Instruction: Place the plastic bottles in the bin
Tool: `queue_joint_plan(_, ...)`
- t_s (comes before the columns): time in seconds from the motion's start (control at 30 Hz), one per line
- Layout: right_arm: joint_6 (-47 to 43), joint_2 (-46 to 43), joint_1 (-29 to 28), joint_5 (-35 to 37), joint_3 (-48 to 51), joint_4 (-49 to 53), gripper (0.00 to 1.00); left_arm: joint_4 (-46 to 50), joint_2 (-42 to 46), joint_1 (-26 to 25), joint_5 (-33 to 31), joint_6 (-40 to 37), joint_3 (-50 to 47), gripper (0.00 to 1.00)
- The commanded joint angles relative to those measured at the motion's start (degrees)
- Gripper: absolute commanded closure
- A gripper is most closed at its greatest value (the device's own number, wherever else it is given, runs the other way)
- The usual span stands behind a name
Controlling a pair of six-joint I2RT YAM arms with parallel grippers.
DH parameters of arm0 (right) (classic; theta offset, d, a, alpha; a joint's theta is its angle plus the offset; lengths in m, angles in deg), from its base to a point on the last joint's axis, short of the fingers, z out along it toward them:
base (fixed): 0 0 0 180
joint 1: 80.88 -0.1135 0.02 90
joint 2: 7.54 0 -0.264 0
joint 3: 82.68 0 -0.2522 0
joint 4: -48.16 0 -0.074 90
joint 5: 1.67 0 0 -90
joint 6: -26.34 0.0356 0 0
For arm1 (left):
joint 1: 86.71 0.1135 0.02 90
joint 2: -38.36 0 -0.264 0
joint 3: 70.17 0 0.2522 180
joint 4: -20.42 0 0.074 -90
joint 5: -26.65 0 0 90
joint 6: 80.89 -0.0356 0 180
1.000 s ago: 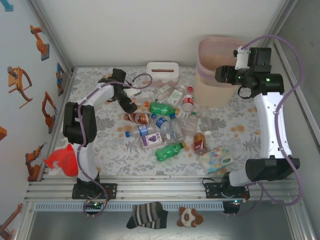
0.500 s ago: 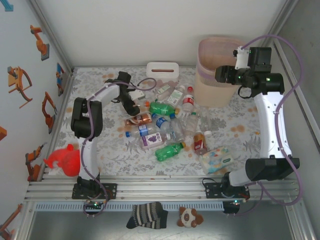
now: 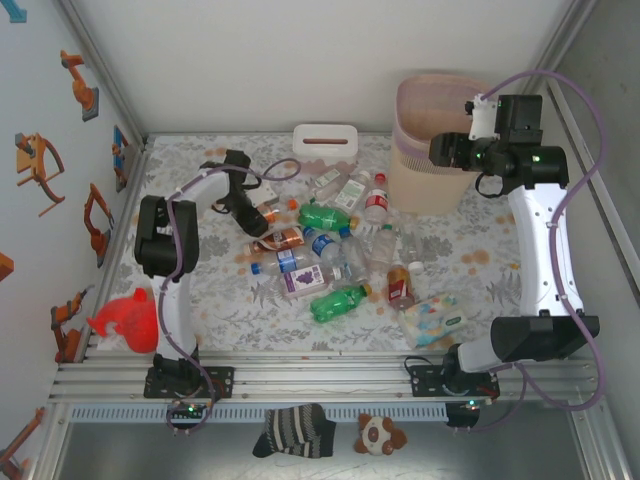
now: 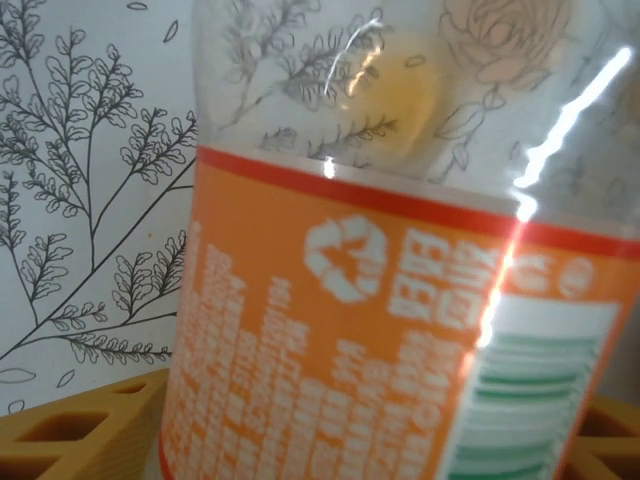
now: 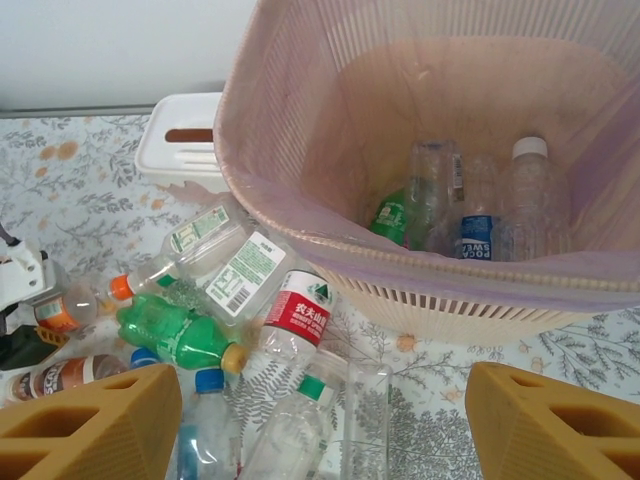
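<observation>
Orange-label bottle between left gripper fingers, at left edge of bottle pile on table. Bottle's cap and base cut off in wrist view. Finger contact unclear, so can't tell whether it is gripped. Right gripper above bin rim, jaws spread wide, empty. Several bottles lie inside bin.

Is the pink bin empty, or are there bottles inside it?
Not empty. The bin holds several bottles at its bottom, one green, one white-capped.

Bright even light, soft shadows, glare streaks on the blurred orange-label bottle (left wrist view)
</observation>
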Motion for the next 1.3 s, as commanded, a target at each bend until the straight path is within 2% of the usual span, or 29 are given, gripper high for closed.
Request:
queue_joint_plan(0.0, -0.22, -0.04, 0.44, -1.21, 0.44, -0.24, 0.26, 2.42, 3.86, 0.49, 2.22, 1.36, -1.07, 0.35)
queue_joint_plan(0.2, 1.17, -1.05, 0.4, -2.61, 1.32, -1.55, 0.27, 2.36, 7.21, 1.11, 4.06, 3.08, -3.97, 0.46)
queue_joint_plan(0.37, 4.9, -3.06, 0.29, -5.87, 3.55, -5.17, 0.28, 1.02, 11.4, 1.29, 5.57, 5.64, -6.51, 0.47)
queue_joint_plan(0.6, 13.01, -7.04, -1.41, -12.99, 10.5, -14.97, 0.29, -2.7, 19.35, 1.2, 13.13, 11.92, -9.37, 0.49)
queue_joint_plan(0.87, 19.51, -10.19, -9.64, -14.05, 18.05, -26.16, 0.29, -12.58, 30.83, -1.07, 23.28, 22.68, -14.79, 0.49)
queue_joint_plan(1.13, 24.3, -11.02, -19.6, -11.77, 24.84, -40.2, 0.27, -22.69, 37.82, -9.38, 23.72, 31.6, -16.2, 0.49)
queue_joint_plan(1.27, 25.66, -11.62, -22.85, -10.93, 28.74, -49.15, 0.25, -33.0, 40.03, -11.91, 21.25, 41.75, -18.18, 0.51)
